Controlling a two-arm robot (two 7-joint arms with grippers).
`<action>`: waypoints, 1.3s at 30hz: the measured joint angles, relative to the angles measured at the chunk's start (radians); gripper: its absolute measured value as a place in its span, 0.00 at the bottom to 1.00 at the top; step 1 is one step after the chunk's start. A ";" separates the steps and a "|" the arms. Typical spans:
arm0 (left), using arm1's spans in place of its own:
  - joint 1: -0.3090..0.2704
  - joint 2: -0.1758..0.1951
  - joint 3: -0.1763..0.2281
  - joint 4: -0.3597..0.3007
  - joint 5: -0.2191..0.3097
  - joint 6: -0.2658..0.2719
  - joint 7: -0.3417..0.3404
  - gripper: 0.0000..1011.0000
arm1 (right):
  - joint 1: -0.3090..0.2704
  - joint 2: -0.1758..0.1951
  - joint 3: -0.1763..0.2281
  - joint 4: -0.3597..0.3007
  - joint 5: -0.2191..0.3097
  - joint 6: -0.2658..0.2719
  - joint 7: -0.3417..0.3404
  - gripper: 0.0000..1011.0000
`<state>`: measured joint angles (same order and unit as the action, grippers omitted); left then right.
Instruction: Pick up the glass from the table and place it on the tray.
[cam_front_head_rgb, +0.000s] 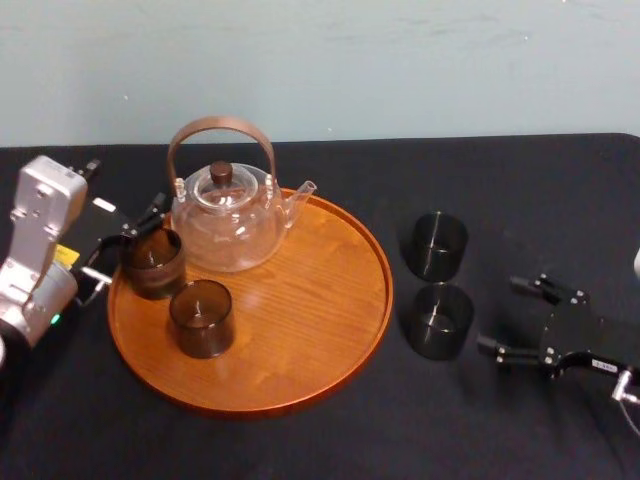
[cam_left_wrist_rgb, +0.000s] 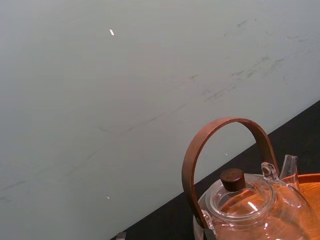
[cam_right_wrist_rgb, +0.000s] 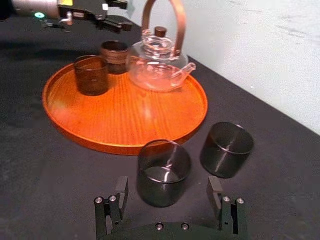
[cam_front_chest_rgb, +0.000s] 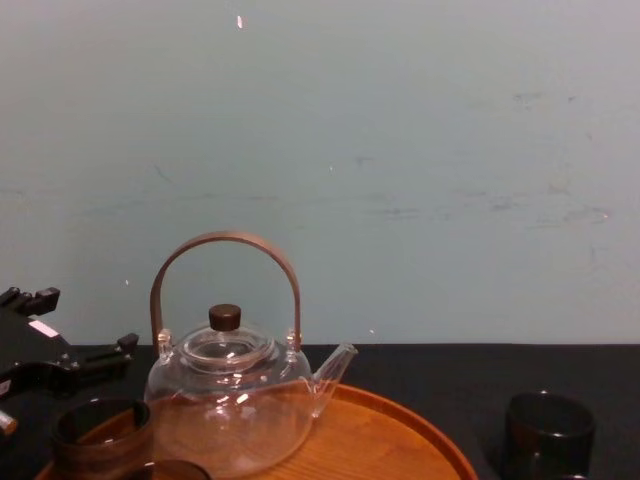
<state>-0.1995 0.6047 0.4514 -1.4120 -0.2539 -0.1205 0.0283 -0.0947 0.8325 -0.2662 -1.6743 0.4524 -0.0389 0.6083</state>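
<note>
The black tabletop (cam_front_head_rgb: 500, 170) carries the round tray (cam_front_head_rgb: 300, 330) on its left half. The clear teapot (cam_front_head_rgb: 228, 225) sits at the tray's far left edge, with two dark tumblers (cam_front_head_rgb: 201, 318) beside it. My left gripper (cam_front_head_rgb: 128, 243) hangs at the tray's left rim, fingers apart above and behind the farther tumbler.

My right gripper (cam_front_head_rgb: 498, 313) is low over the right half of the tabletop with its jaws spread wide, holding nothing. The glass (cam_front_head_rgb: 437, 320) I am going for stands upright just off the tray's right rim, lined up in front of my open fingers but not yet between them. A second glass (cam_front_head_rgb: 440, 245) stands just beyond it toward the far edge, so I should come in straight.

I judge the glass light, rigid, smooth and breakable. I would close gently on its straight wall at mid-height, below the rim.
</note>
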 joint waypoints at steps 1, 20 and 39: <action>0.000 0.000 0.000 0.000 0.000 0.000 0.000 0.99 | 0.001 0.001 -0.003 0.000 -0.003 -0.001 0.010 0.99; 0.000 0.000 0.000 0.000 0.000 0.000 0.000 0.99 | 0.062 -0.041 -0.050 0.030 -0.015 0.131 -0.012 0.99; 0.000 0.000 0.000 0.000 0.000 0.000 0.000 0.99 | 0.161 -0.055 -0.124 0.072 -0.015 0.209 0.010 0.99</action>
<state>-0.1996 0.6047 0.4514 -1.4120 -0.2539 -0.1205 0.0283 0.0661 0.7774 -0.3898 -1.6023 0.4369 0.1705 0.6183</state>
